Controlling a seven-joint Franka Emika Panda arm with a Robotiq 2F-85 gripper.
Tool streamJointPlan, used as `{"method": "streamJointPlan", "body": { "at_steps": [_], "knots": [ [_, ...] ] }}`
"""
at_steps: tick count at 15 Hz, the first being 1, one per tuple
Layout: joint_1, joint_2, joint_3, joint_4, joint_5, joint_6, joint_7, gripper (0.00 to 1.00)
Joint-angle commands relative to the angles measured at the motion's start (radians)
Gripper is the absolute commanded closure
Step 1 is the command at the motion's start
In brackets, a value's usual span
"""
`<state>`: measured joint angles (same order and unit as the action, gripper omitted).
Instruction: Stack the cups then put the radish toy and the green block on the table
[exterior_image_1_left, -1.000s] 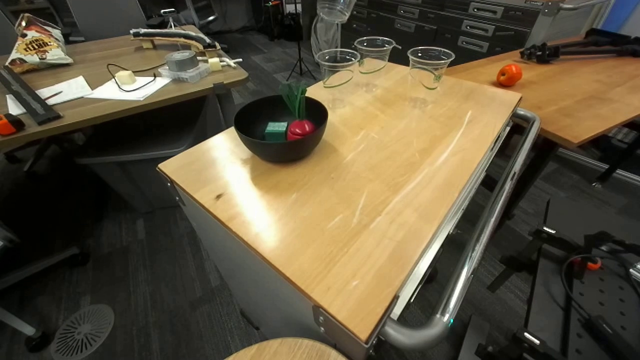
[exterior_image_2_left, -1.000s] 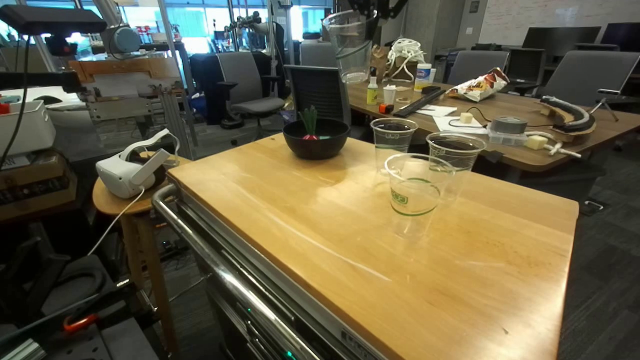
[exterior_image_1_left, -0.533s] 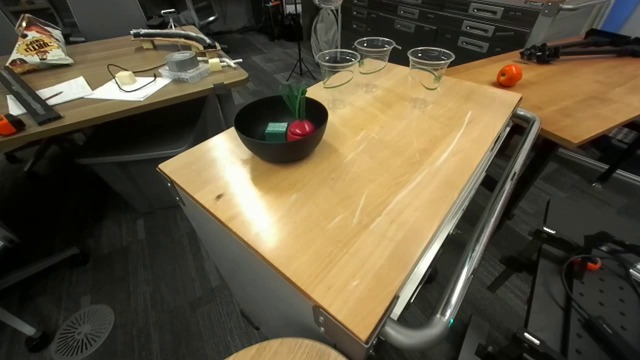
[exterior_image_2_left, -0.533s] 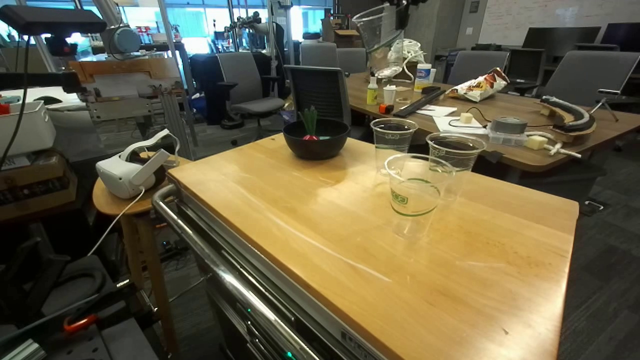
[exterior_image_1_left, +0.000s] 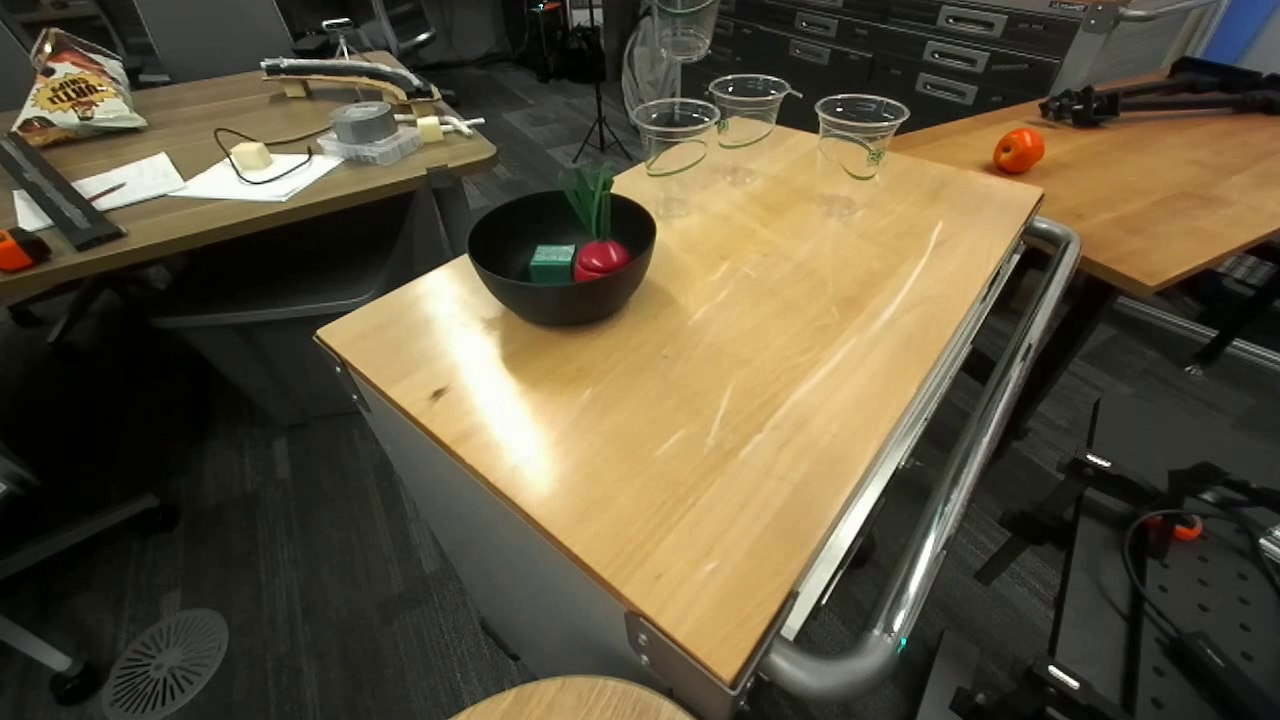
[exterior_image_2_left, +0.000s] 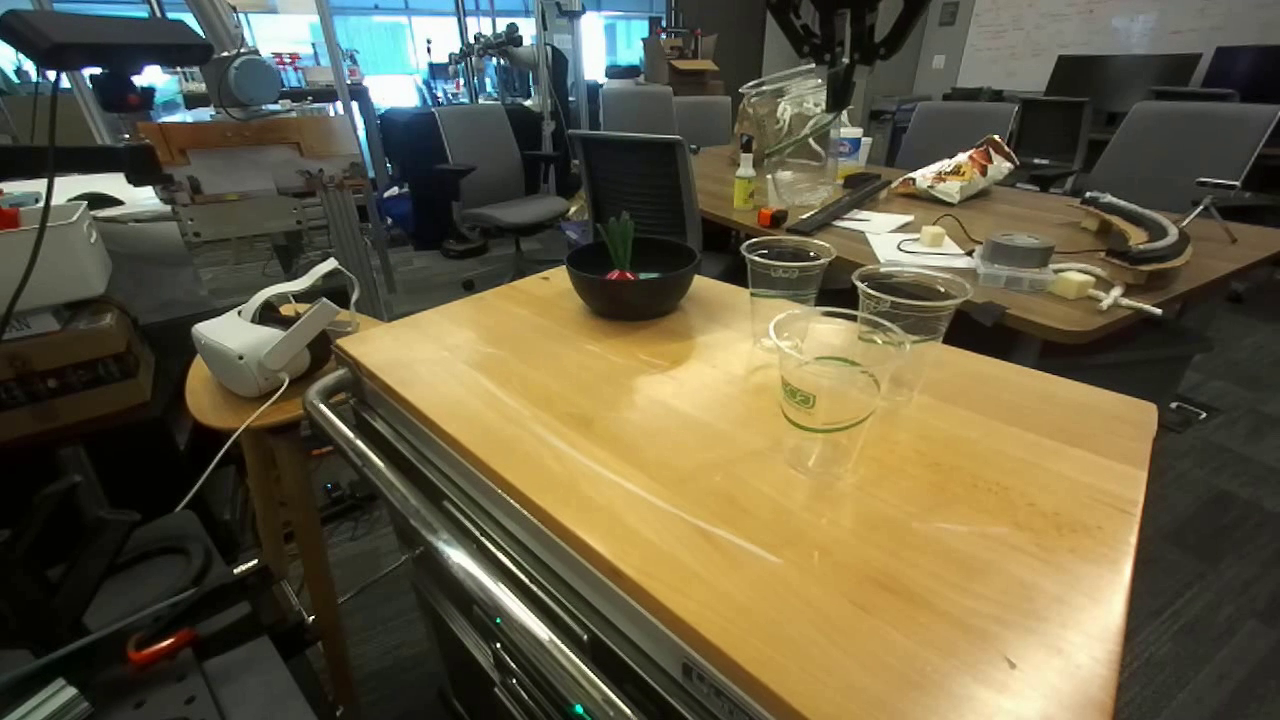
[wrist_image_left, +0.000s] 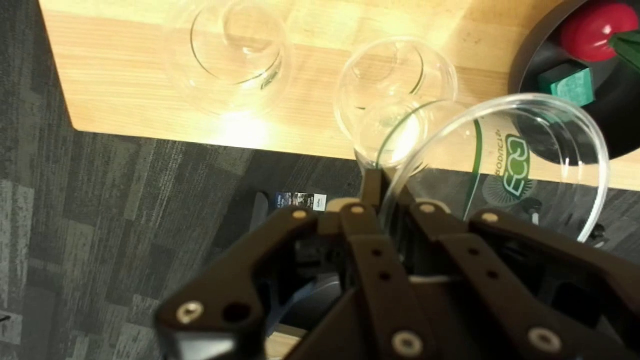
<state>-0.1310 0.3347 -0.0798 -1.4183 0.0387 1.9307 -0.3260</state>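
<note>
My gripper (wrist_image_left: 385, 192) is shut on the wall of a clear cup (wrist_image_left: 515, 155), whose rim flares to the right in the wrist view. That held cup (exterior_image_2_left: 790, 140) hangs tilted in the air beyond the table (exterior_image_2_left: 640, 420), below the black fingers. Three more cups stand upright and apart on the table: a near cup (exterior_image_2_left: 835, 390), a cup behind it (exterior_image_2_left: 912, 300) and a cup to their left (exterior_image_2_left: 786, 280). The radish toy (exterior_image_1_left: 602, 258), red with green leaves, and the green block (exterior_image_1_left: 552, 263) lie side by side inside a black bowl.
The wide black bowl (exterior_image_1_left: 560, 302) sits on the table near one edge. A metal rail (exterior_image_1_left: 950, 480) runs along the table's side. A cluttered desk (exterior_image_2_left: 1020, 300) stands close beyond the cups, and a stool with a white headset (exterior_image_2_left: 262, 345) is by the rail.
The held cup has travelled with my gripper to the right in an exterior view, rising at first and then lowering. It leans differently now. Bowl, toy, block and standing cups have kept their places.
</note>
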Motion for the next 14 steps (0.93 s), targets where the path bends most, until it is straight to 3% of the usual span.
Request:
{"method": "streamJointPlan", "body": {
  "at_steps": [1, 14],
  "knots": [
    [-0.01, 0.06, 0.005, 0.082, -0.019, -0.047, 0.018, 0.99],
    [-0.017, 0.136, 0.022, 0.107, -0.007, -0.087, -0.002, 0.99]
  ]
}}
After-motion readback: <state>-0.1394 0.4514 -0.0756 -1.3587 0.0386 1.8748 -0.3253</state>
